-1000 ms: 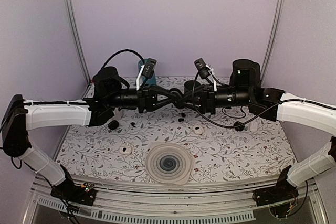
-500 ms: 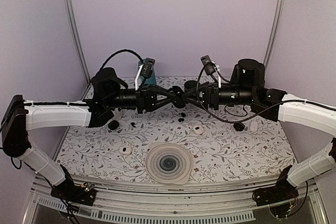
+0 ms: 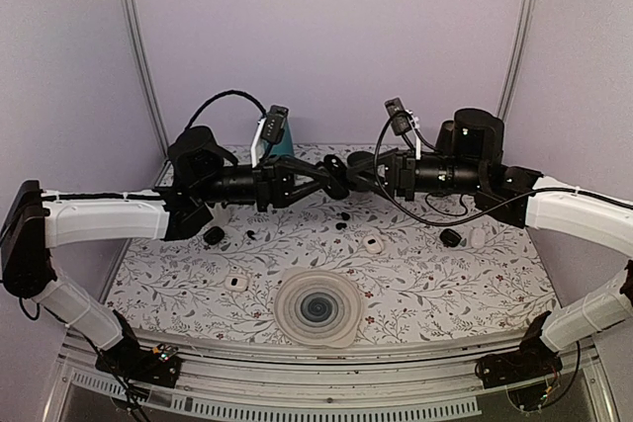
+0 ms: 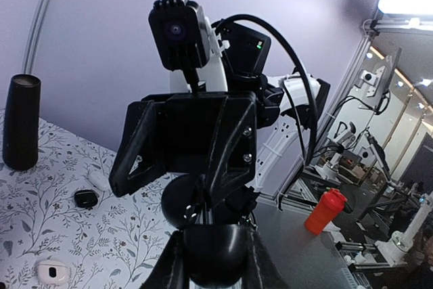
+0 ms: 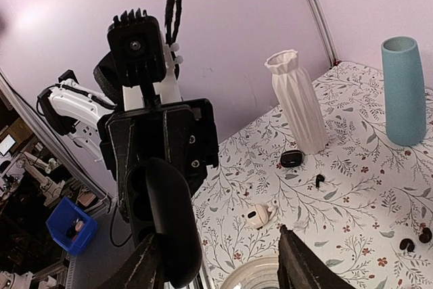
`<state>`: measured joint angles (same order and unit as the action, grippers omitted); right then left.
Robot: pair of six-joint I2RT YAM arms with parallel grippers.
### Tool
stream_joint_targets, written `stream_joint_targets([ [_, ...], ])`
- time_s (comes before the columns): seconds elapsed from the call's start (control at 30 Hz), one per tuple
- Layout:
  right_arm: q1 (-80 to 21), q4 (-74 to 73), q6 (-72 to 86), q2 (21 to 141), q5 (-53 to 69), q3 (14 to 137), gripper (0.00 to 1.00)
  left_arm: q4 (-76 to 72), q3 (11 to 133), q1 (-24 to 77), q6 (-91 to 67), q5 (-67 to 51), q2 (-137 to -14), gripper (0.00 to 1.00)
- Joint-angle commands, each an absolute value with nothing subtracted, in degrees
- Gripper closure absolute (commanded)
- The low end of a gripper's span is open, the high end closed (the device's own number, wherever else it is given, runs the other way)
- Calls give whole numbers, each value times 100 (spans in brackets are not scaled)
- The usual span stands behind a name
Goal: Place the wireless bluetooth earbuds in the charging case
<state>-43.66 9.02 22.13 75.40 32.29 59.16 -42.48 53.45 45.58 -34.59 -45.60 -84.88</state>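
Note:
My left gripper is shut on the charging case, a glossy black rounded shell held up over the middle of the table. In the right wrist view the case stands with its lid swung open, empty sockets showing behind it. My right gripper faces it, open, its left finger beside the lid and nothing between the fingers. In the top view the right gripper hangs just right of the case. Two tiny black earbuds lie on the floral mat below, also seen in the right wrist view.
On the mat lie a swirl-patterned dish, two white earbud cases and two small black cases. A teal vase, a white ribbed vase and a black cylinder stand at the back.
My right gripper has opened wider and drawn back to the right, away from the case. The left gripper has kept the case in the air, shifting slightly up.

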Motion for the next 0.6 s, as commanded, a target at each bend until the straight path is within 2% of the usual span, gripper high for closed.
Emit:
stream_joint_targets([
  [0.0, -4410, 1185, 2382, 7545, 3227, 5758, 45, -4592, 5326, 4597, -3578, -4426, -8303, 100],
  [0.4, -4515, 1668, 2733, 7664, 3299, 5636, 71, -4850, 5200, 4604, -3753, -4270, -8329, 100],
  [0.57, -4542, 1676, 2725, 7724, 3364, 5692, 79, -4890, 5121, 4605, -3753, -4144, -8307, 100],
])
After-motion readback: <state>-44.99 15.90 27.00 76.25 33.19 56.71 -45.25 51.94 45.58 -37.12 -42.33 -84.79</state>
